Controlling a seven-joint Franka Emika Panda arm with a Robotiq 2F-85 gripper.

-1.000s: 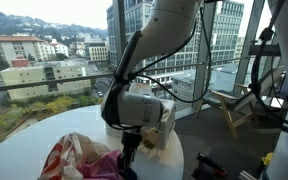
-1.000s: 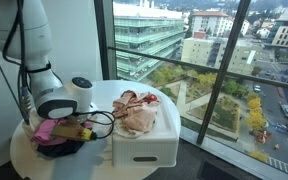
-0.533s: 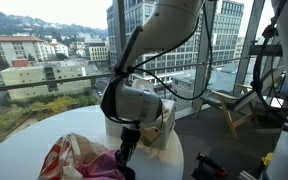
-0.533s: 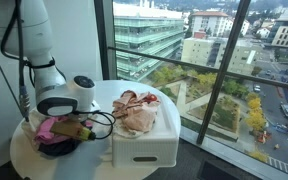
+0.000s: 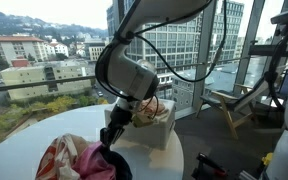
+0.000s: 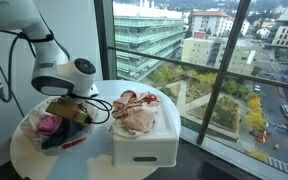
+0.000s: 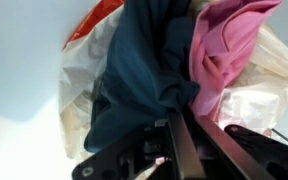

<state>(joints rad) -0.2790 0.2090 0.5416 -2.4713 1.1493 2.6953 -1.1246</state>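
My gripper (image 7: 170, 116) is shut on a fold of a dark blue garment (image 7: 136, 72), which hangs from the closed jaws. A pink garment (image 7: 226, 42) lies against it, and a white plastic bag with red print (image 7: 82, 98) lies under both. In both exterior views the gripper (image 5: 108, 148) (image 6: 70, 108) is a little above the clothes pile on the round white table (image 5: 24, 140), with the dark blue garment (image 6: 60, 132) pulled up from the pile and the pink garment (image 6: 48, 124) beside it.
A white bin (image 6: 144, 148) with light and red-patterned clothes (image 6: 134, 110) on top stands on the table next to the pile, near the window (image 6: 214, 70). In an exterior view a wooden chair (image 5: 229, 105) stands on the floor beyond the table. Cables run along the arm.
The jaws have closed on the dark blue garment, and the arm has risen, drawing that garment up out of the pile.
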